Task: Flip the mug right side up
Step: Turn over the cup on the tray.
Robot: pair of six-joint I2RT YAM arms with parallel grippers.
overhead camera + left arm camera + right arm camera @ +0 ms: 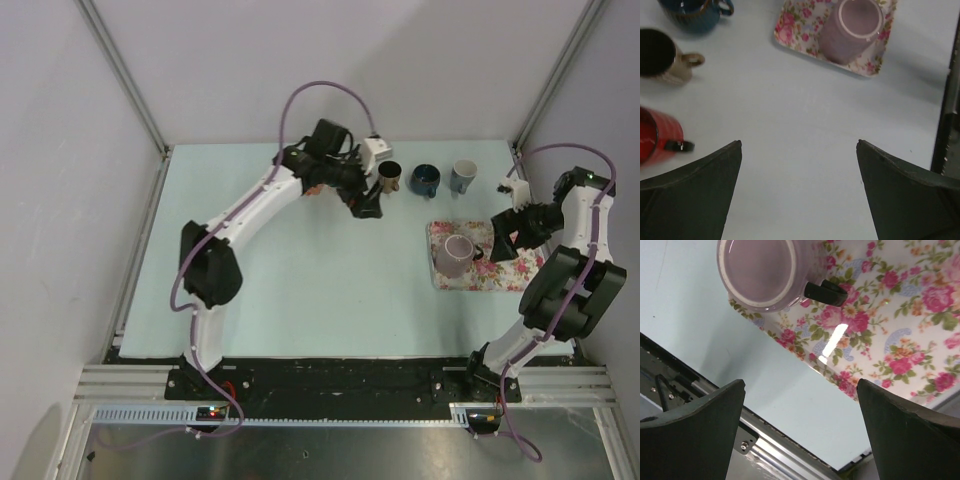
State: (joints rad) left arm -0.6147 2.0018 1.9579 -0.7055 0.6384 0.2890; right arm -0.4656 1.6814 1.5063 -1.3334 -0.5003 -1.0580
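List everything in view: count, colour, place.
lilac mug: 1, lilac with a dark handle, base up on the tray
tray: 1, floral pink on white, right side of the table
brown mug: 1, tan with a dark inside, back row, left
blue mug: 1, dark blue, back row, middle
pale mug: 1, pale grey-blue, back row, right
red mug: 1, red, beside the left pincer
table: 1, pale green
left pincer: 1, black, open, over bare table
right pincer: 1, black, open, over the tray

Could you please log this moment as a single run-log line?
step: before grasp | mauve mug: upside down on floral tray | left gripper: jaws open, empty | right gripper: jaws open, empty, near tray
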